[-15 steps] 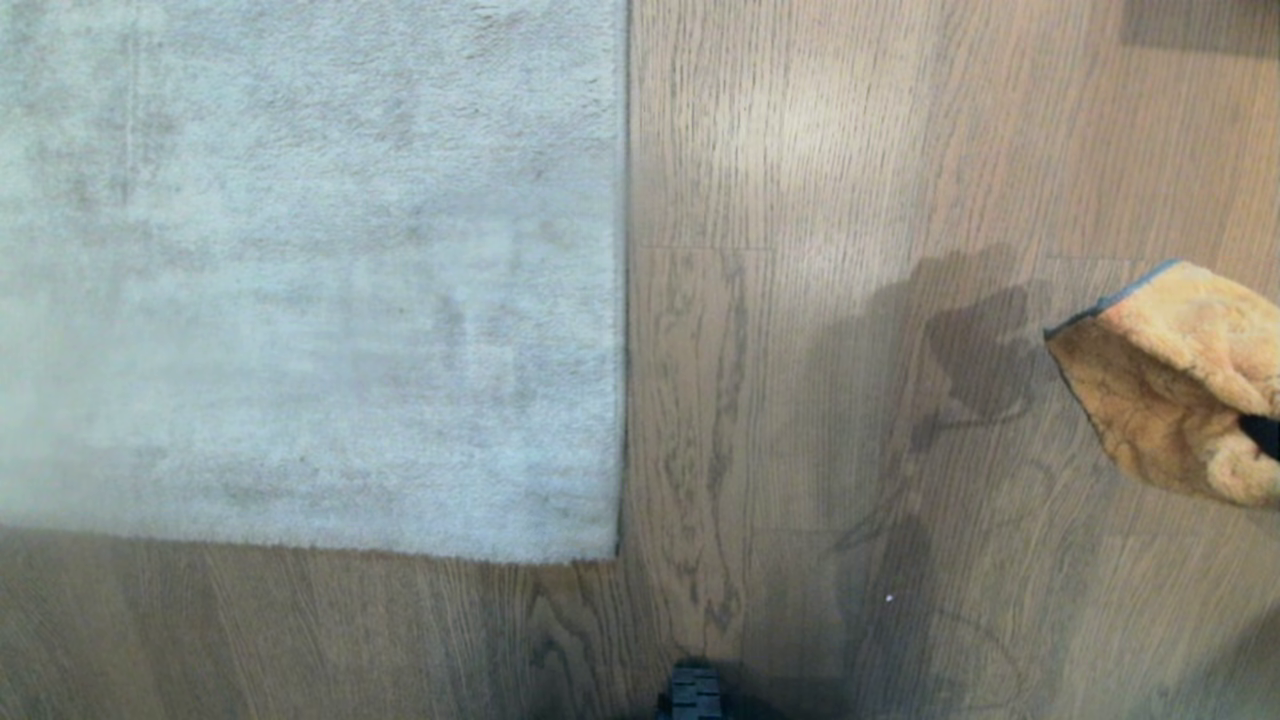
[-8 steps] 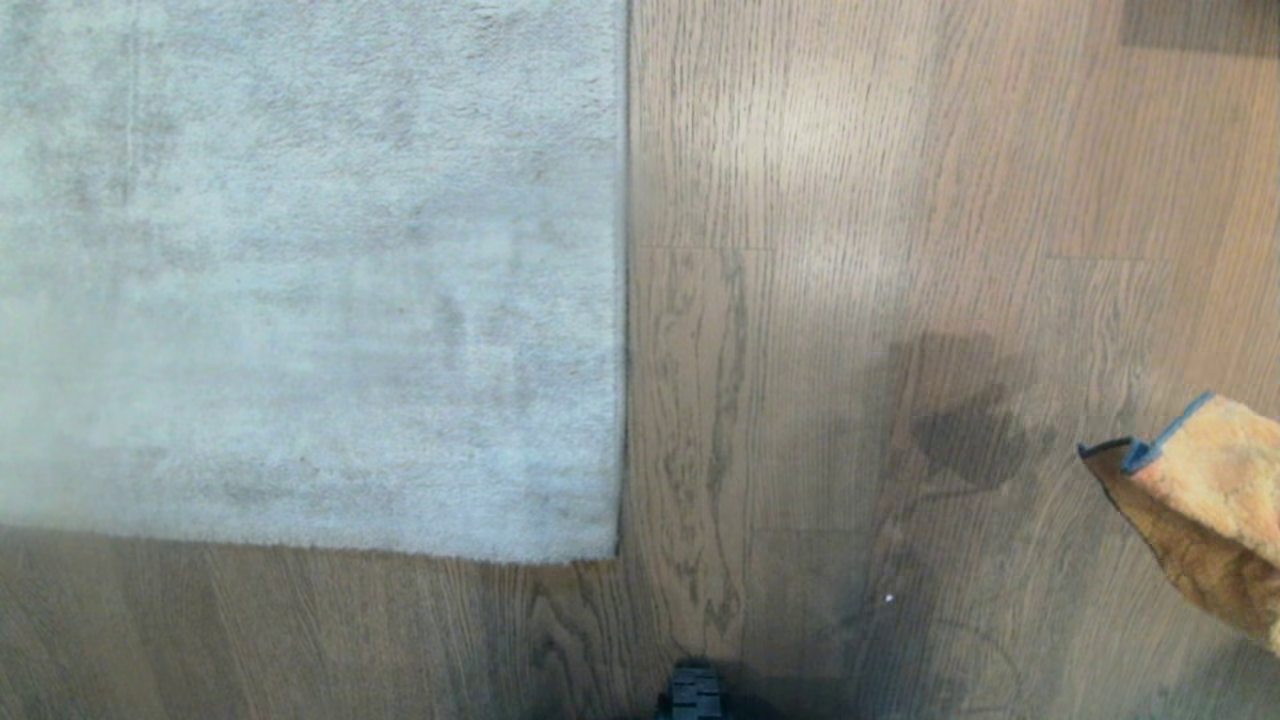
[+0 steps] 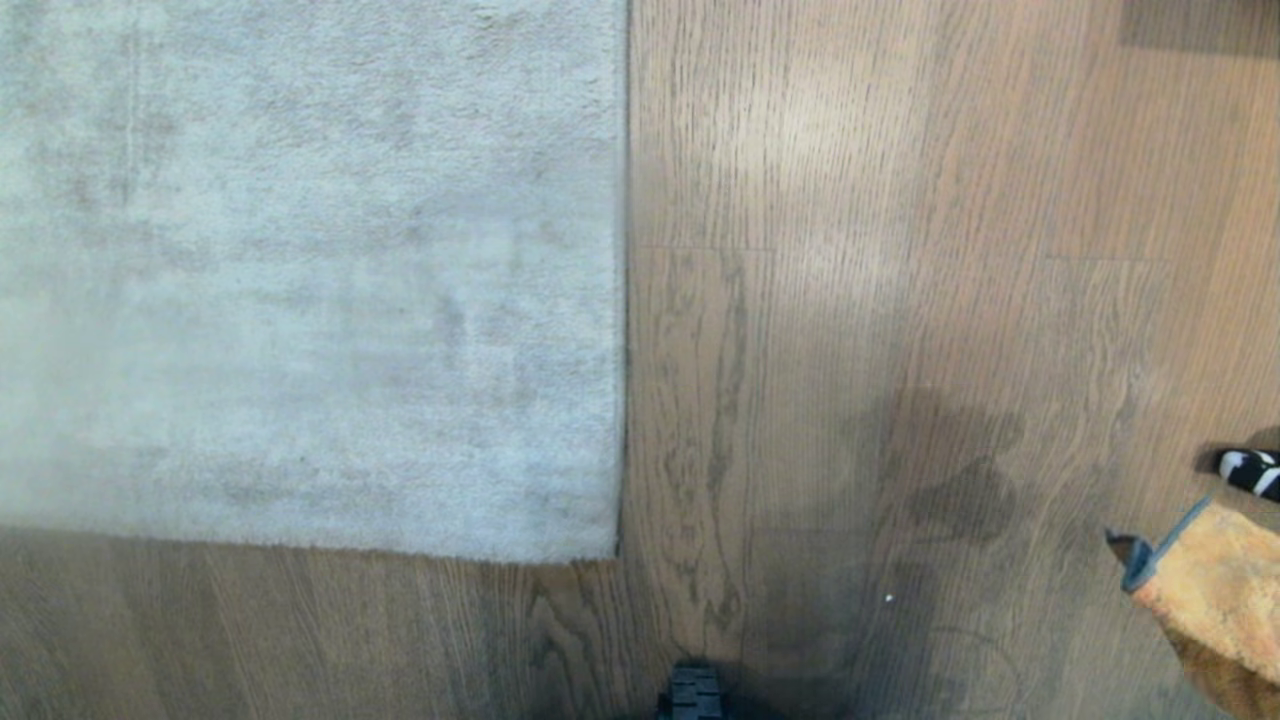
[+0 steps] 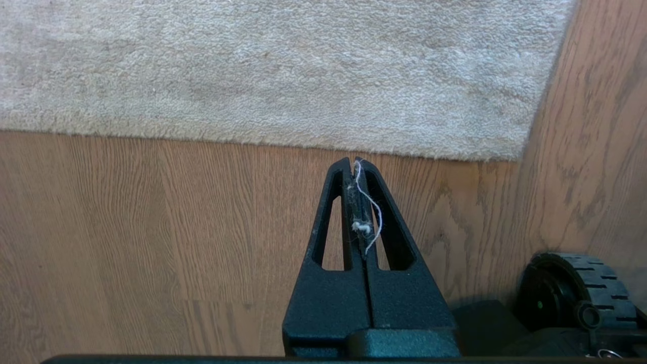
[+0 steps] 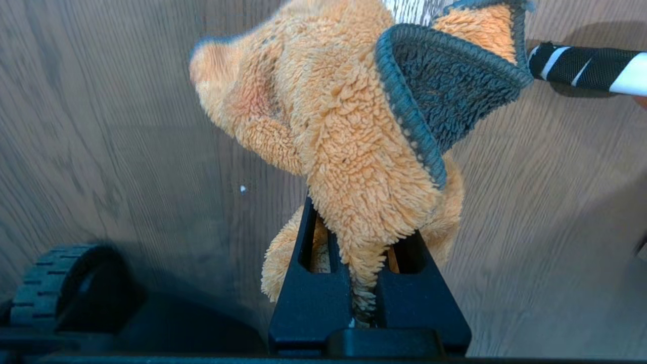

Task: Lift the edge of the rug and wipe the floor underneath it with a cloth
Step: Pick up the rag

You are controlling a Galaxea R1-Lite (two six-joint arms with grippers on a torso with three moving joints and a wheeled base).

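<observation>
Wood-grain floor [image 3: 900, 300] beneath — right gripper [image 5: 365, 283] jaws clamped on cloth [image 5: 343, 126]; left gripper [image 4: 356, 167] jaws together near rug edge [image 4: 303, 146].

It looked like a home room: a pale grey short-pile rug [image 3: 300, 270] lay flat on brown wood-grain floor planks [image 3: 850, 200].

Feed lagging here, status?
Left gripper shut, empty. Right gripper shut on cloth. Rug flat on floor. Striped object beside cloth.
</observation>
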